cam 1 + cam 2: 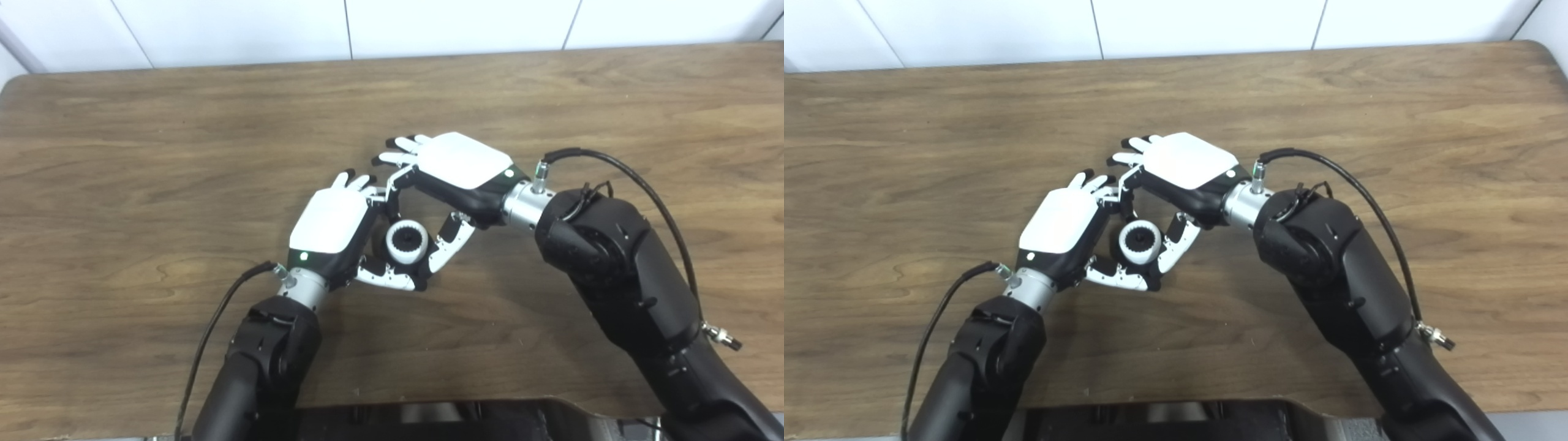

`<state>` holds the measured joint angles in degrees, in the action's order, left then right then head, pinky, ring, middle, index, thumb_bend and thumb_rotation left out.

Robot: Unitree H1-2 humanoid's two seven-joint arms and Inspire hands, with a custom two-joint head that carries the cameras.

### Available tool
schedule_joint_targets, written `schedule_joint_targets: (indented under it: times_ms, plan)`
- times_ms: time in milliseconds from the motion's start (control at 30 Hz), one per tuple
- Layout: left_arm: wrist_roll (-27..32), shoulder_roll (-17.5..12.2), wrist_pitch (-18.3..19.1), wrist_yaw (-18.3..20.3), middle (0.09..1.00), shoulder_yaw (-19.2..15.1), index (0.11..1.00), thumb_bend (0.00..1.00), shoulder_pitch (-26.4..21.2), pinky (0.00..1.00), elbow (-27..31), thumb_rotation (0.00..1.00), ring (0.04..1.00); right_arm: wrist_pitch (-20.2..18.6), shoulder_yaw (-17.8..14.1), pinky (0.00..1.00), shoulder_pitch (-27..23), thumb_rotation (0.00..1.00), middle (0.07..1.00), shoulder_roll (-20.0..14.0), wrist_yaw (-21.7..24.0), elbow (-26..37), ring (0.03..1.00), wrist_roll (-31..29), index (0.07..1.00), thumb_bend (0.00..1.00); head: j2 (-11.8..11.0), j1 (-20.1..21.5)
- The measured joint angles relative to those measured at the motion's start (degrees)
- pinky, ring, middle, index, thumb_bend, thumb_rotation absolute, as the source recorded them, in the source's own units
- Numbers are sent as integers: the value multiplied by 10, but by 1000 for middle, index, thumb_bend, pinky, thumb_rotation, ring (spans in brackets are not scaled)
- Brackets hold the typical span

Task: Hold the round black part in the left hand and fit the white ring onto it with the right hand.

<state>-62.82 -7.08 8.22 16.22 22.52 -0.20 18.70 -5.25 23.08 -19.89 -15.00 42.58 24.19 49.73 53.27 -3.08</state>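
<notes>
A white ring (pixel 394 247) sits around a round black toothed part (pixel 409 237) just above the wooden table (pixel 153 153), between my two hands. My left hand (pixel 334 223) is curled around the left side of the piece, with its thumb stretched under it. My right hand (pixel 459 162) comes in from the right. Its thumb rests against the ring's right side and a bent finger reaches the upper left, while the other fingers stay stretched out. The piece also shows in the right eye view (pixel 1127 246). The hands hide its lower part.
The table's far edge meets a white wall (pixel 245 30). A dark part of the robot's body (pixel 429 419) lies at the near edge. Cables (pixel 643 190) loop off both wrists.
</notes>
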Motion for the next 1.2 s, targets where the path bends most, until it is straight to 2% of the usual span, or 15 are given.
schedule_joint_targets:
  times_ms: [333, 533, 800, 967, 1000, 1033, 1100, 1200]
  plan:
    - [0, 0, 0, -3, 796, 0, 486, 523, 0, 1000, -2, 55, 927, -33, -46, 1000, -14, 293, 939, -7, 7, 38, 1000, -15, 664, 1000, -6, 4]
    - [3, -2, 0, -4, 799, -2, 486, 522, 1, 1000, -2, 55, 926, -54, -62, 1000, -14, 299, 943, -22, 13, 55, 1000, -20, 693, 1000, -9, 7]
    - [7, -3, 0, -2, 806, -5, 491, 522, 3, 1000, 0, 59, 927, -61, -66, 999, -14, 312, 940, -38, 14, 58, 1000, -20, 715, 1000, -12, 9]
    - [8, -6, 3, 14, 816, -9, 497, 522, 3, 1000, 7, 70, 936, -67, -61, 1000, -9, 305, 940, -37, 14, 64, 1000, -17, 723, 1000, -18, 9]
    - [9, -6, 5, 23, 820, -10, 617, 705, 3, 1000, 13, 127, 935, -68, -61, 998, -9, 303, 939, -37, 14, 64, 1000, -17, 723, 1000, -19, 9]
    - [9, -8, 7, 29, 824, -11, 675, 777, 3, 1000, 17, 158, 935, -68, -60, 998, -8, 299, 938, -37, 14, 64, 1000, -16, 723, 1000, -21, 9]
    - [10, -11, 10, 40, 837, -12, 758, 852, 4, 1000, 22, 219, 940, -70, -61, 1000, -6, 293, 937, -35, 14, 64, 1000, -16, 724, 1000, -23, 8]
    - [11, -12, 14, 50, 854, -15, 855, 908, 5, 1000, 25, 289, 933, -71, -60, 1000, -3, 302, 938, -33, 14, 64, 1000, -16, 731, 1000, -23, 8]
